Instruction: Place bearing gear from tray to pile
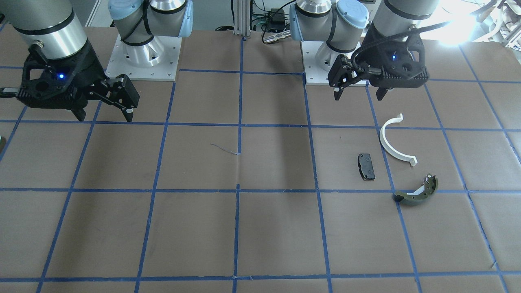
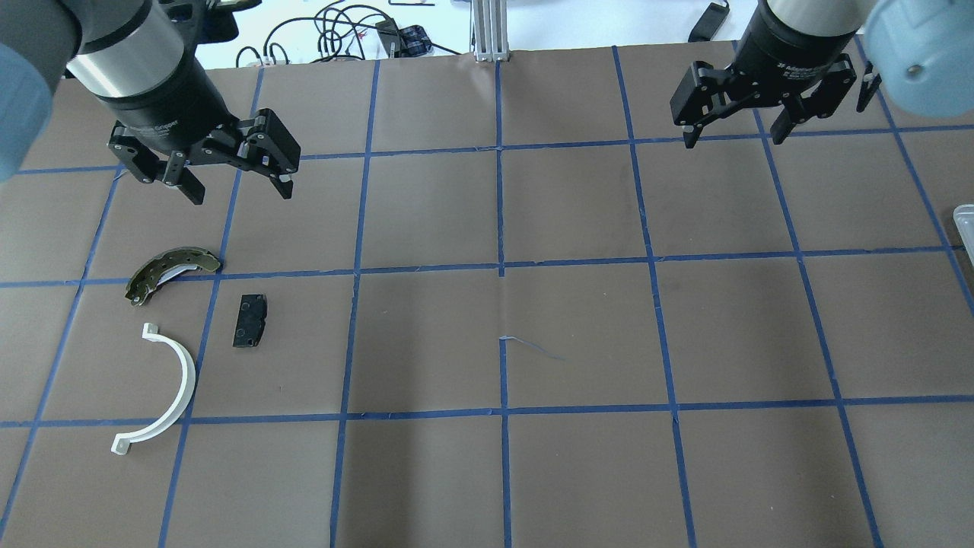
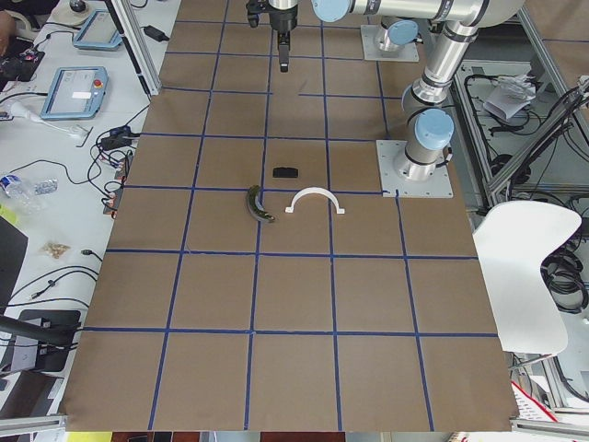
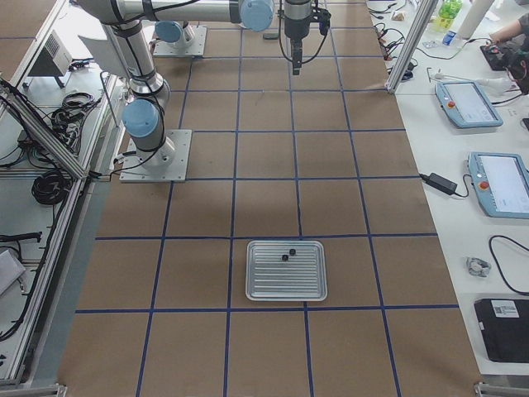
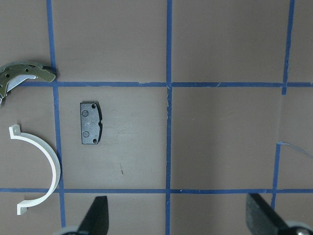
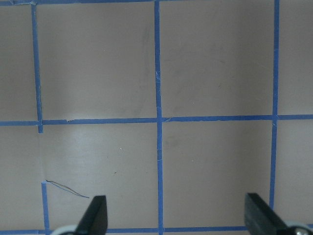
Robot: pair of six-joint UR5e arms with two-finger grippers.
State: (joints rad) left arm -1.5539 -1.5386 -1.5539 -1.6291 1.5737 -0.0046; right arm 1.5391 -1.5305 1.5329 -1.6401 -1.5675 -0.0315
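Probably light, rigid, slippery: tiny bearing gear (image 4: pixel 284 257) on tray (image 4: pixel 286 285), lower centre of side view. Pinch across outer rim. Both spread, empty: left claw (image 2: pixel 240 190), right claw (image 2: pixel 733 141).

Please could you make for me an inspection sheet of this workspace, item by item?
Surface: table, brown paper with blue tape grid; one loose thread near the middle.
Job's things: tray holds two small dark parts, too small to identify; white half-ring, black pad and green brake shoe lie apart.
Clutter: nothing seen.
Grippers: left gripper and right gripper open, empty, above the table.
Cables: cables behind the far edge.
Surroundings: two pendants beside the table; white chair.
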